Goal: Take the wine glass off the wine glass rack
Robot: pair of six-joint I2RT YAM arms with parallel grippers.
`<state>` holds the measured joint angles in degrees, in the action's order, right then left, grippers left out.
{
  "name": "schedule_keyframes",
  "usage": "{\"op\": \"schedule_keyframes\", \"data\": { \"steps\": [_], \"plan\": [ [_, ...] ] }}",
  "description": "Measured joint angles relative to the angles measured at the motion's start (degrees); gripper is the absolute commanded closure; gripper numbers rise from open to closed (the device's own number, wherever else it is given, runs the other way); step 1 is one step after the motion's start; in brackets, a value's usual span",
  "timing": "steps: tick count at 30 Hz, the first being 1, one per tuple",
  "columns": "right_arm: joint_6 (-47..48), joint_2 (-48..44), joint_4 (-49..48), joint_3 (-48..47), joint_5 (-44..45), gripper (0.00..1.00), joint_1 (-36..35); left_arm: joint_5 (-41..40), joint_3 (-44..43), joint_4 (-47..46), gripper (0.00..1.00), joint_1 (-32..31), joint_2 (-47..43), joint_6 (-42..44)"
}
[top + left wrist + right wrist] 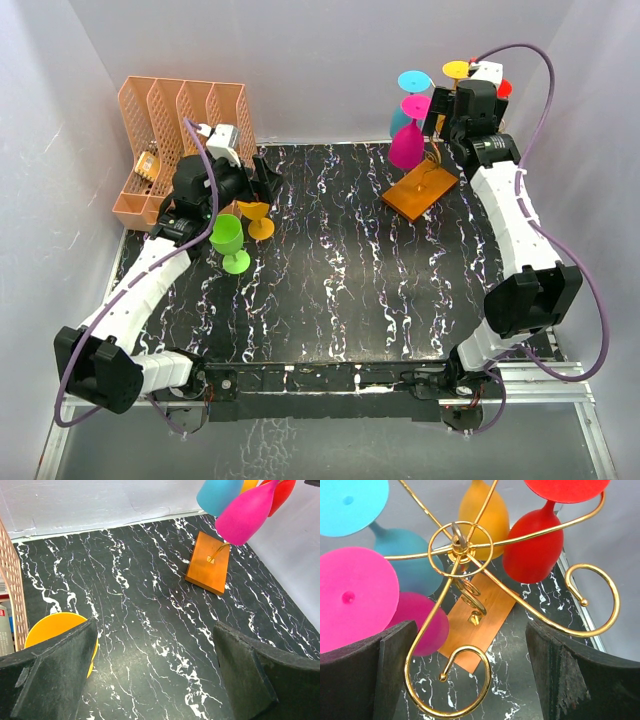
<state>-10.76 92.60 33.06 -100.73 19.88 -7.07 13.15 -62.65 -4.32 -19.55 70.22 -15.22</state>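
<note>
Right gripper [468, 645]: black padded fingers spread wide, holding nothing, poised over the wine glass rack [461, 547] at the far right of the marbled table [150, 605]. Left gripper [155, 630]: likewise agape and empty, well apart from the rack.

Hazards, as judged:
- A finger may snag a bare spiral curl [465, 685] and tip the light stand.
- Lifting a glass straight up, rather than sliding its stem out along the arm, could drag the whole rack.
- Neighbouring bowls hang close, so a nudge may knock one loose.

Rack: thin gold wire, with arms radiating from a ring hub and ending in curls, on a rectangular orange-brown base [480, 610]. Hanging bowl-down are a pink wine glass [355, 597], a teal glass [405, 560], an amber glass [482, 515] and a red glass [532, 545].
</note>
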Motion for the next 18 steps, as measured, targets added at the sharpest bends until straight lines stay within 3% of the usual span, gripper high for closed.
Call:
{"op": "schedule_keyframes", "data": {
  "steps": [18],
  "plan": [
    [1.0,-8.3,2.8,4.6,0.0,0.01,3.8,1.1,0.0,0.0,0.03,0.3,1.4,-0.7]
  ]
}}
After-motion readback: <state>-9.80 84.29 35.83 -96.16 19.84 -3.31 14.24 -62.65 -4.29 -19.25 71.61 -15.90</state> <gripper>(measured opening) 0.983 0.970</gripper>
